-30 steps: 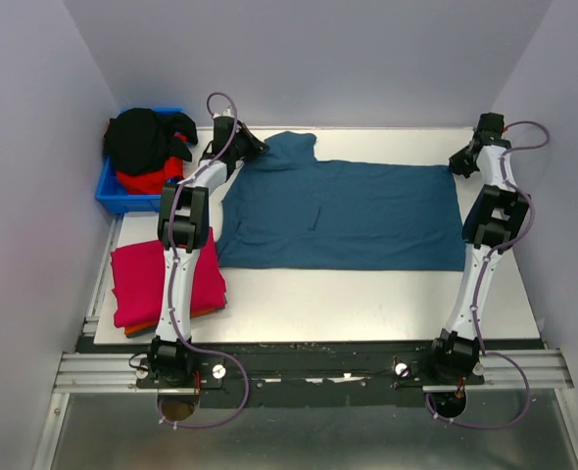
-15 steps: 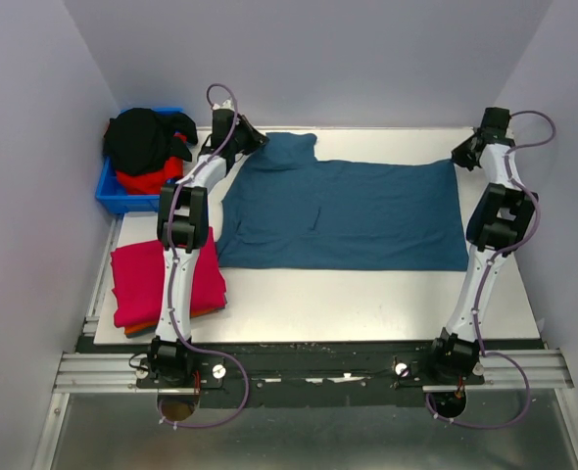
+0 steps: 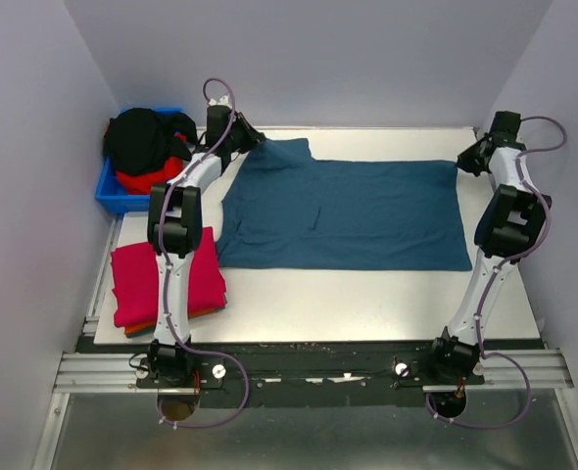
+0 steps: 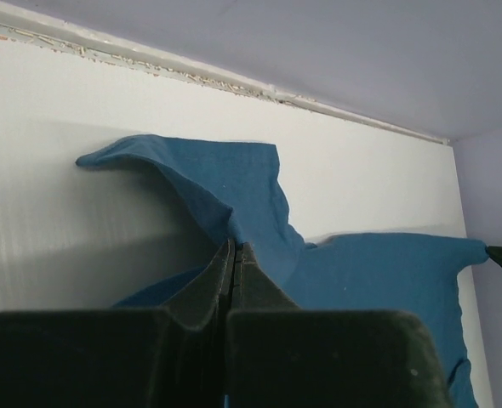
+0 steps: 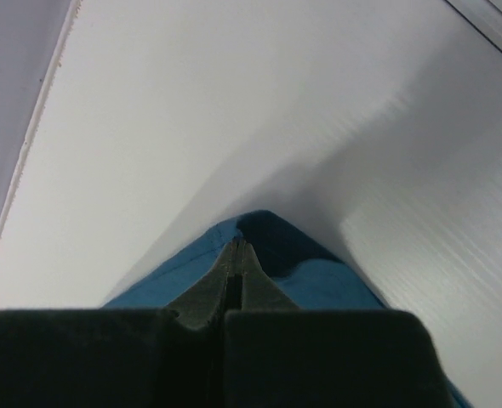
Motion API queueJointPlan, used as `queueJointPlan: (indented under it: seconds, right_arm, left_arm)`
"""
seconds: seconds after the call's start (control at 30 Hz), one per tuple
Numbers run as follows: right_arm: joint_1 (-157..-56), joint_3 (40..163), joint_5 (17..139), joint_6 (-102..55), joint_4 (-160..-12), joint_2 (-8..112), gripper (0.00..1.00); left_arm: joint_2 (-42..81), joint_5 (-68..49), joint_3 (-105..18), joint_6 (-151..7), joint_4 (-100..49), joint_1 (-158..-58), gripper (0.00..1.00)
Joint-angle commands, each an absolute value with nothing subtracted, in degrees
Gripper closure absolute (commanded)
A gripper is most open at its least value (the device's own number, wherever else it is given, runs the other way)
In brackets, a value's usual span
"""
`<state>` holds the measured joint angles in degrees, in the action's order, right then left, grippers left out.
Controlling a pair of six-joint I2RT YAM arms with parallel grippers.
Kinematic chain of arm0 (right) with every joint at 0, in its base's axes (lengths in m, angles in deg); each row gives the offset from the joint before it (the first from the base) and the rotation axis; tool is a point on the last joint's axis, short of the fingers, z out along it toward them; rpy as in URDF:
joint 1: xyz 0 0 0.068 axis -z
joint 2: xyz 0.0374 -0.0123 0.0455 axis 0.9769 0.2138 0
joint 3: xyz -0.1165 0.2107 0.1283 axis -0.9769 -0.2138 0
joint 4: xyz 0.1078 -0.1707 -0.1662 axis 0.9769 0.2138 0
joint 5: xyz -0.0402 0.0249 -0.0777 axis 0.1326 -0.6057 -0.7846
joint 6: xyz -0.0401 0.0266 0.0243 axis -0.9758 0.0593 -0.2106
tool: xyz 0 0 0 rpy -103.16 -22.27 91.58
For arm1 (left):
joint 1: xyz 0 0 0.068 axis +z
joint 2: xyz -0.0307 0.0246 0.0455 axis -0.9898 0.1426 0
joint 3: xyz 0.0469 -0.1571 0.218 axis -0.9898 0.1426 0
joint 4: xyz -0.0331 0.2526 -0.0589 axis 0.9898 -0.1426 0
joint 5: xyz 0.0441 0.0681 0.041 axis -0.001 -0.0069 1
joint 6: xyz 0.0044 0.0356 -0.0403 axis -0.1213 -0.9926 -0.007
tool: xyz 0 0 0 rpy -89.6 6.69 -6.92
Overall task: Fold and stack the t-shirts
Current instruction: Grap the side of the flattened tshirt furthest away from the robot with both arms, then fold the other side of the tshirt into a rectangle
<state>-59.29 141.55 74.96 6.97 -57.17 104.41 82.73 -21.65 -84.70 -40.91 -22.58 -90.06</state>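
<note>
Across the far half of the table, the teal-blue t-shirt is lying flat, its long axis running left to right between the arms. The left gripper is clenching its far-left edge beside the sleeve, and the right gripper is clenching its far-right corner. No label or writing is showing.

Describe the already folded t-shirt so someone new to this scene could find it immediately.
On the white table, go to the near left corner. The crimson-pink t-shirt lies there as a neat folded rectangle. The teal-blue t-shirt is spread flat mid-table, and the black and red clothes are heaped in the blue bin.
</note>
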Motion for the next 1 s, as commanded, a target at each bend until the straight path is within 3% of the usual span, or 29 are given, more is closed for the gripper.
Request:
queueJointPlan:
  seconds: [0.0, 0.97]
  right_arm:
    - [-58.67, 137.18, 77.26, 7.58, -57.97, 100.04, 0.99]
    - [-56.56, 113.7, 72.51, 11.88, -59.81, 78.68, 0.99]
  left_arm:
    - [76.87, -22.59, -80.31, -43.31, -20.19, -89.89, 1.0]
    - [54.54, -18.81, -54.29, -51.92, -18.43, -90.07, 1.0]
